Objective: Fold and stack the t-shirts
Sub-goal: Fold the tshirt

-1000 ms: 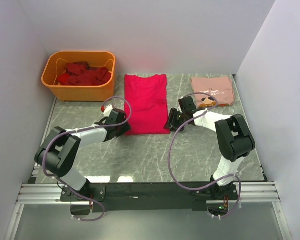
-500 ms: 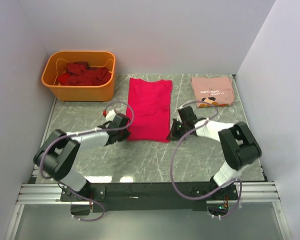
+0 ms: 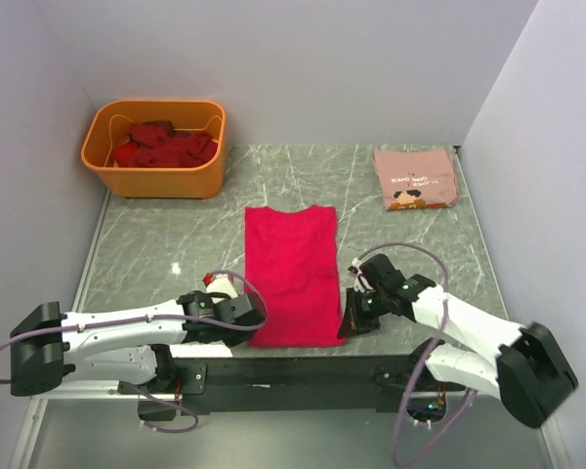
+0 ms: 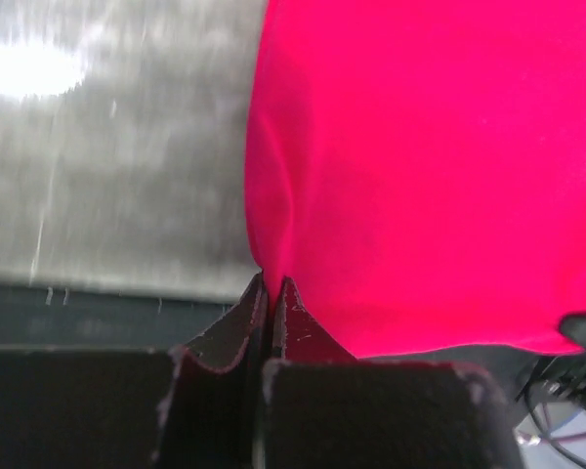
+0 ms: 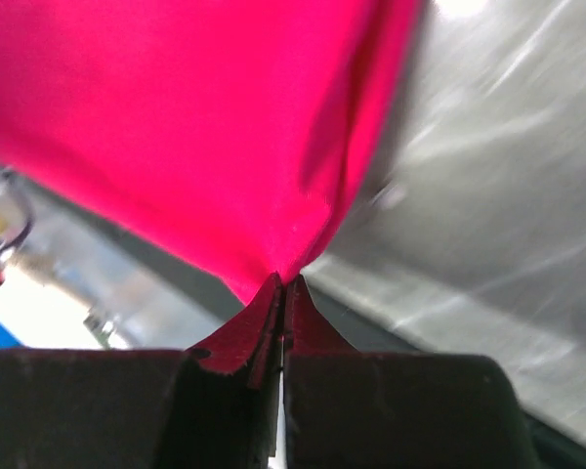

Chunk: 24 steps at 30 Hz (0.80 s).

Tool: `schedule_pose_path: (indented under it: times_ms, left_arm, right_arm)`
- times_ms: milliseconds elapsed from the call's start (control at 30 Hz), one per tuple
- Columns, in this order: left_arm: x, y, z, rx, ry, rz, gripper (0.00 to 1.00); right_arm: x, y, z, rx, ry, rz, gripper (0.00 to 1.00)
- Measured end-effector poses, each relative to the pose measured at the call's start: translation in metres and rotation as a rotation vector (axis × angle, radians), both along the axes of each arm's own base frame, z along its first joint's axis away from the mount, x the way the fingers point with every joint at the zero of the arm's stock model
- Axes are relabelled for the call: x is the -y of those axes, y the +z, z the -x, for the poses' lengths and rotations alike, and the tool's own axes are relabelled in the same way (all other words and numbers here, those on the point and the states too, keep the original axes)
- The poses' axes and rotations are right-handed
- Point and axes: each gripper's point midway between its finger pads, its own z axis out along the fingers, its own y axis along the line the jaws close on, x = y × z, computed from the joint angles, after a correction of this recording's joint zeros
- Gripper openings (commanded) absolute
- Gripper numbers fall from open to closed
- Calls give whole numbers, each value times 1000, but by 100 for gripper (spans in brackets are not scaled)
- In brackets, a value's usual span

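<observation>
Okay, grey marble counter [image 3: 176, 244]: plain crimson-pink cloth t-shirt [image 3: 293, 269] lies flat at centre, long axis running away from the arm bases, near hem at the counter's front edge. Orange plastic tub [image 3: 152, 179] holding dark red tees [image 3: 164, 147] far left; folded salmon-pink printed tee [image 3: 416, 178] far right. Left end effector [image 4: 271, 293] pinched tight on the near-left hem corner, right end effector [image 5: 283, 288] pinched tight on the near-right corner; the shirt stretches ahead of both.

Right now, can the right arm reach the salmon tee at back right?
Probably not yet: the right gripper is shut on a near corner of the crimson t-shirt. Only bare table lies between it and the salmon t-shirt.
</observation>
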Motion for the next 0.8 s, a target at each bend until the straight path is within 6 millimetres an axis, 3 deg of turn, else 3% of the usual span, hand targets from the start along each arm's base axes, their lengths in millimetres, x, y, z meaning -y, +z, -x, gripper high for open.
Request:
schedule_pose_path:
  times_ms: [100,200,333,500,800]
  left_arm:
    - [3,11,16,-48,4,-33,1]
    - [8,29,19,-61,31,-75,1]
    - [15,54,9,-11,77,-51,1]
    - [8,76,-14,100,136,-6,1]
    - [-13,121,-88,312,282,99,1]
  right_arm:
    - [-5,21,12,0,14,-70,0]
    - [-4,34,13,14,8,-80,0]
    - [-2,50,-6,28,-21,-50,0]
    - [2,69,-46,105,-65,3,0]
    - [5,120,-116,325,-160,53,0]
